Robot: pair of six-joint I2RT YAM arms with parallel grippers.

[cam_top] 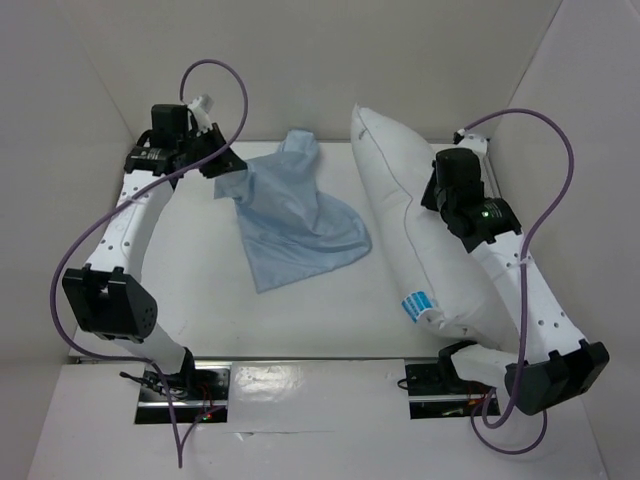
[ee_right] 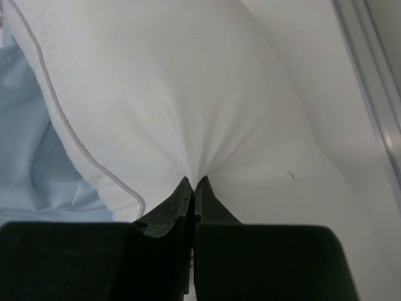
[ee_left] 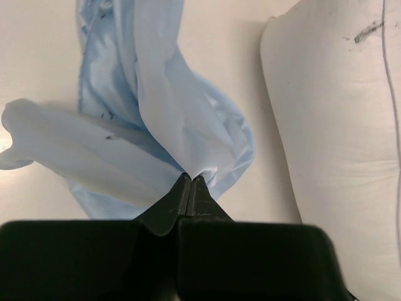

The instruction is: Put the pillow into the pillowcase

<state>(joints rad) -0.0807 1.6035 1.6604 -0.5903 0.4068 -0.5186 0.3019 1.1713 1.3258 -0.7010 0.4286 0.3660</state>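
The light blue pillowcase (cam_top: 300, 215) lies crumpled in the middle of the table, its far left corner lifted. My left gripper (cam_top: 222, 160) is shut on that corner; the left wrist view shows the closed jaws pinching the pillowcase (ee_left: 156, 125) at my left gripper's tips (ee_left: 191, 178). The white pillow (cam_top: 420, 240) stands on its long edge at the right, its blue-and-white tag (cam_top: 415, 303) near the front. My right gripper (cam_top: 432, 195) is shut on the pillow's fabric; the right wrist view shows the pillow (ee_right: 188, 81) puckered at my right gripper's tips (ee_right: 193, 180).
White walls (cam_top: 90, 90) enclose the table on the left, back and right. The pillow leans close to the right wall. Purple cables (cam_top: 555, 200) loop over both arms. The pillowcase also shows at the left edge of the right wrist view (ee_right: 31, 169).
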